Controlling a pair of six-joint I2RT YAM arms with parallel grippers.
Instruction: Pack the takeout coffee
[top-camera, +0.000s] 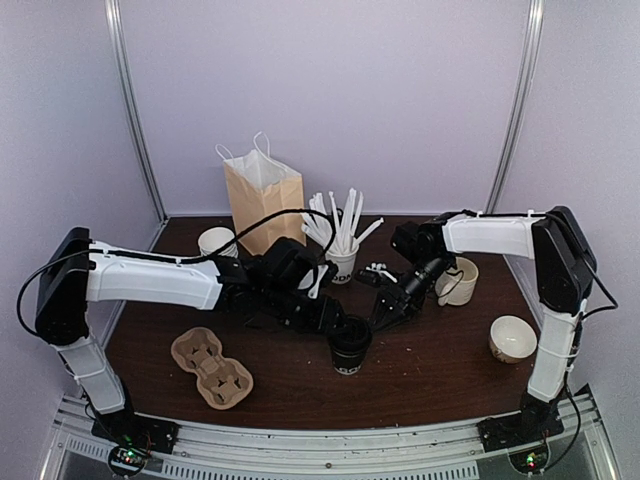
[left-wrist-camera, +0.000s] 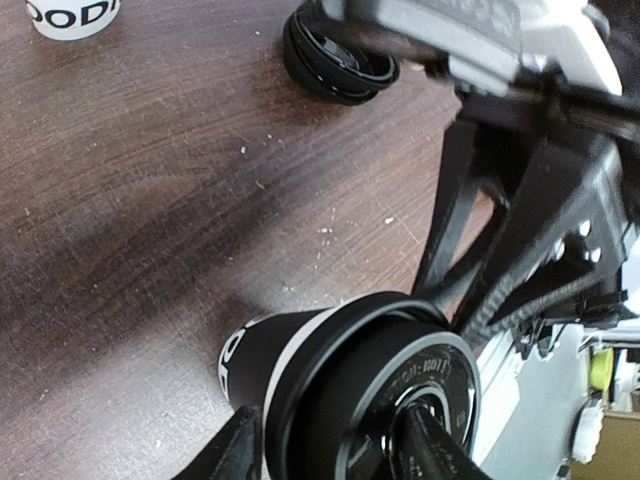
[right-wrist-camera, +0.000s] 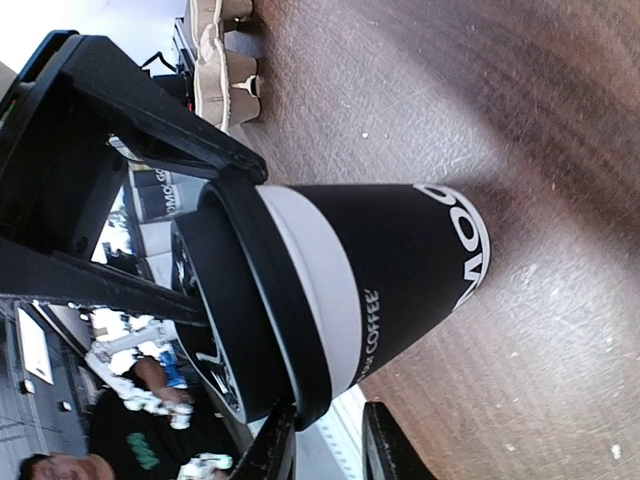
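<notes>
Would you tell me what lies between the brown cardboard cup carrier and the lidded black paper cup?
Only bare dark wooden table separates carrier and cup, top view.

You see cup (right-wrist-camera: 400, 270): matt black paper; lid (right-wrist-camera: 240, 310): glossy smooth plastic; table (top-camera: 440, 370) under cup: dark grained wood, speckled; carrier (top-camera: 210, 367) left of cup: rough matt pulp; bag (top-camera: 262, 200) behind cup: plain brown paper.

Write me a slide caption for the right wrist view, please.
Lidded black cup upright on the table, carrier behind.
</notes>
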